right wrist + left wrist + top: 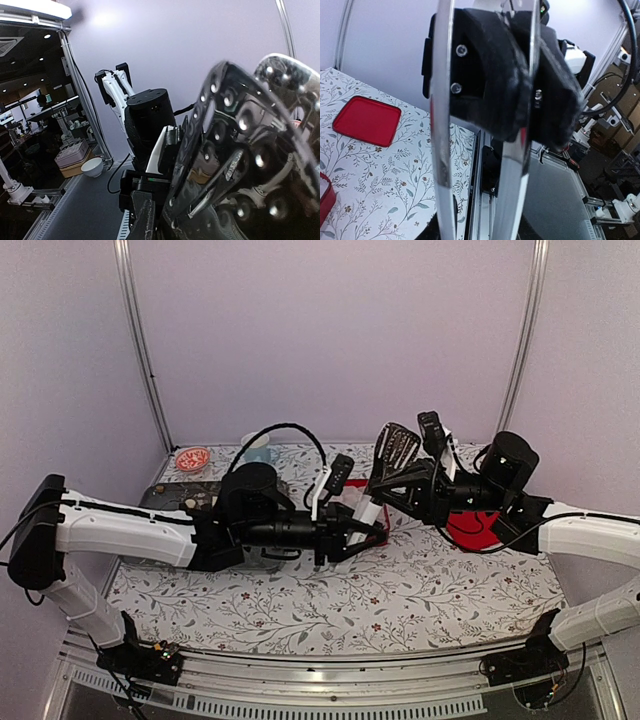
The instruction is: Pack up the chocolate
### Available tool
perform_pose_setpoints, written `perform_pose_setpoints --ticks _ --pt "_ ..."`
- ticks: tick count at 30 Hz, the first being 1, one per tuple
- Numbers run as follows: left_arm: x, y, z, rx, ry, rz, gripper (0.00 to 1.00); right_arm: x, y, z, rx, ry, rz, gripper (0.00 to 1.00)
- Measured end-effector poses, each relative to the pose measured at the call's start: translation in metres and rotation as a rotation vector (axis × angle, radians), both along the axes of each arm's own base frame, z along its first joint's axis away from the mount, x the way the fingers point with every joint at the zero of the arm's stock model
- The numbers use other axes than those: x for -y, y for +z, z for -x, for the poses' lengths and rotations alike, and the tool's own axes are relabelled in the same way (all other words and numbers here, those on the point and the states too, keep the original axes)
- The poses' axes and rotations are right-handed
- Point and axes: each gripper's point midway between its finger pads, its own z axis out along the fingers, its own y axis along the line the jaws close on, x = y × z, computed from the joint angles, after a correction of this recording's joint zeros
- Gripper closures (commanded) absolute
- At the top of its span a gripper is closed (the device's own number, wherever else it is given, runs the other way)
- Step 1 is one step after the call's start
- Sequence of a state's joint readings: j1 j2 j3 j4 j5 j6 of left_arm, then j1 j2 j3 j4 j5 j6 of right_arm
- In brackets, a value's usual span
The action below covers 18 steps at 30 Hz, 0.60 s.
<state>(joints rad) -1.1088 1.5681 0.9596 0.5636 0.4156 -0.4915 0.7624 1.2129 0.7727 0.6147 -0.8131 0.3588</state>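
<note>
Floral tablecloth (300, 600), red lid (367, 121), lilac walls (330, 330)

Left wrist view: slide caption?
Left tool grips shiny metal strips; red lid lies on flowered tablecloth.

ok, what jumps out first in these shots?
The metal slotted tongs held up by the right tool at mid-table, filling the right wrist view. Just below, the left tool grips the arms of the tongs, and a red lid lies under the right arm.
</note>
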Motion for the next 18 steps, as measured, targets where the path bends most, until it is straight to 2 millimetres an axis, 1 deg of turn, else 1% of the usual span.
perform_pose_setpoints --ticks 1,3,4,5,6,8,12,18 --pt "0.000 0.000 0.000 0.005 -0.003 -0.002 0.68 0.000 0.000 0.001 -0.002 0.007 0.001 0.96" --pt "-0.001 0.000 0.000 0.022 -0.010 0.000 0.53 0.000 0.001 0.007 -0.019 0.039 -0.001 1.00" --pt "-0.001 0.000 -0.001 0.022 -0.008 -0.001 0.45 0.000 0.002 0.010 -0.020 0.053 -0.001 1.00" --pt "-0.002 -0.001 -0.003 0.020 0.000 0.000 0.39 -0.001 0.003 0.011 -0.013 0.056 -0.006 1.00" --pt "-0.003 -0.001 -0.005 0.012 0.009 0.002 0.34 -0.001 0.004 0.011 -0.006 0.057 -0.010 1.00" --pt "-0.008 -0.002 -0.007 -0.006 0.028 0.010 0.27 0.000 0.005 0.009 0.000 0.046 -0.013 1.00" --pt "-0.020 0.006 -0.008 -0.028 0.066 0.066 0.26 0.002 0.011 0.002 0.009 0.011 -0.035 1.00" --pt "-0.022 0.017 -0.013 -0.031 0.100 0.119 0.27 0.003 0.022 -0.004 -0.008 -0.014 -0.086 1.00"
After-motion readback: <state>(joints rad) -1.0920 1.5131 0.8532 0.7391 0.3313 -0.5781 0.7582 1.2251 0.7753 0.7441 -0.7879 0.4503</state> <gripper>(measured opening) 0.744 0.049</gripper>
